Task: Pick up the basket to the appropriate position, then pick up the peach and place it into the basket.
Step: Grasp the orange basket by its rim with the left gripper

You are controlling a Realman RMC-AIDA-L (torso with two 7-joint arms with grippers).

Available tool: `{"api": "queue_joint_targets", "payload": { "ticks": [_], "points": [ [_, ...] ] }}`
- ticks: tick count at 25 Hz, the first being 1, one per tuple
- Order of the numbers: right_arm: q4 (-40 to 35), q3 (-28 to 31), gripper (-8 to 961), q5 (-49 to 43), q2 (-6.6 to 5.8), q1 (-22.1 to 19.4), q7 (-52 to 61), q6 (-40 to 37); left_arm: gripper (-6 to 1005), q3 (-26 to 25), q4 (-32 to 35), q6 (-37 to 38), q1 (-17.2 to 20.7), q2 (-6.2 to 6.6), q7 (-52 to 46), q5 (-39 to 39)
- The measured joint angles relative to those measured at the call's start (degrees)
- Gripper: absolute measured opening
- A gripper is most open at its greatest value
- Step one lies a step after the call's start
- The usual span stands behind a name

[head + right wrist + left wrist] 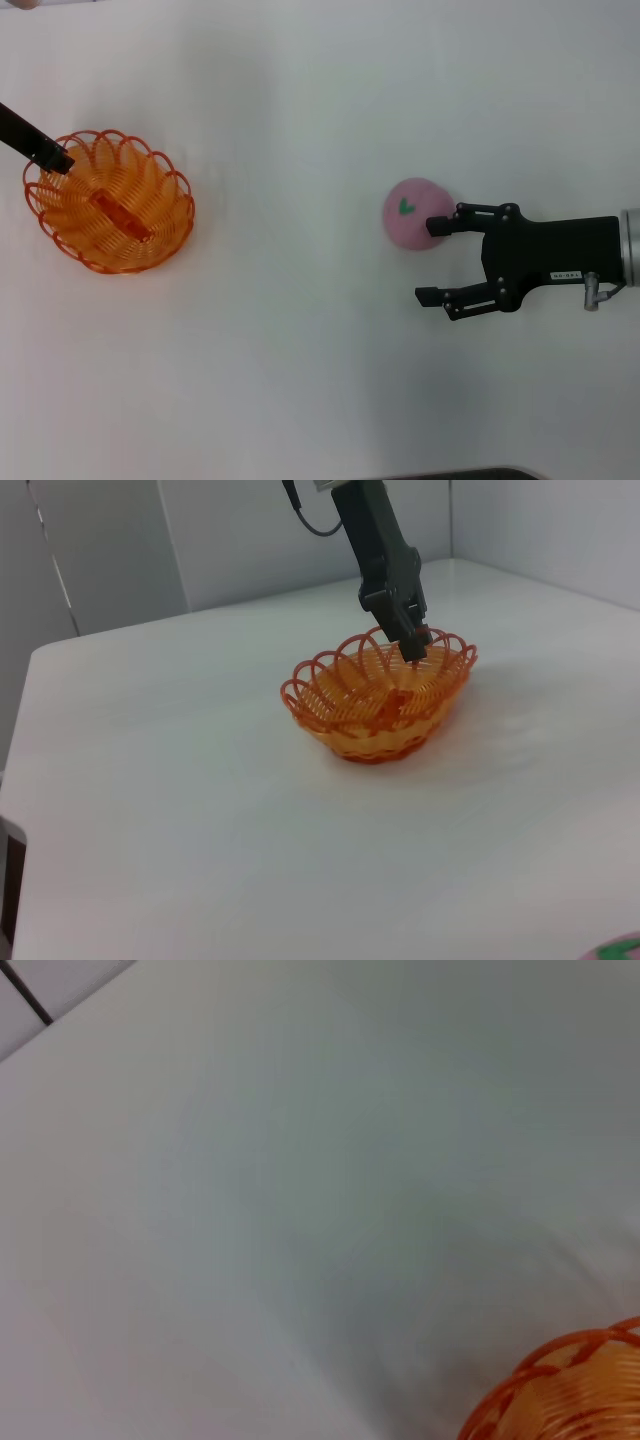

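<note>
Far left on the white tabletop (300,380), the basket (110,203) sits upright, and the left end effector (55,160) is at its far rim, half open and closing on the wire loops. Over to the right, well apart, lies the peach (410,213). The right end effector (432,260) is wide open, holding nothing, one fingertip (438,224) touching the peach.
</note>
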Motion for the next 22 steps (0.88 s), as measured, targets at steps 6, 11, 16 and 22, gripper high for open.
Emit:
{"api": "queue_joint_targets", "payload": {
  "ticks": [6,11,16,22],
  "points": [
    [0.0,0.0,947,0.0,0.00,0.2,0.4,-0.1,203,0.0,0.1,0.1,0.0,-0.03,-0.1,0.0],
    [0.0,0.0,947,0.0,0.00,0.3,0.5,-0.2,165,0.1,0.1,0.2,0.0,-0.03,-0.1,0.0],
    [0.0,0.0,947,0.0,0.00,0.3,0.5,-0.3,164,0.1,0.1,0.3,0.1,-0.03,-0.1,0.0],
    [0.0,0.0,947,0.0,0.00,0.4,0.5,-0.3,163,-0.4,0.1,2.1,-0.3,0.30,-1.3,0.0]
  ]
}}
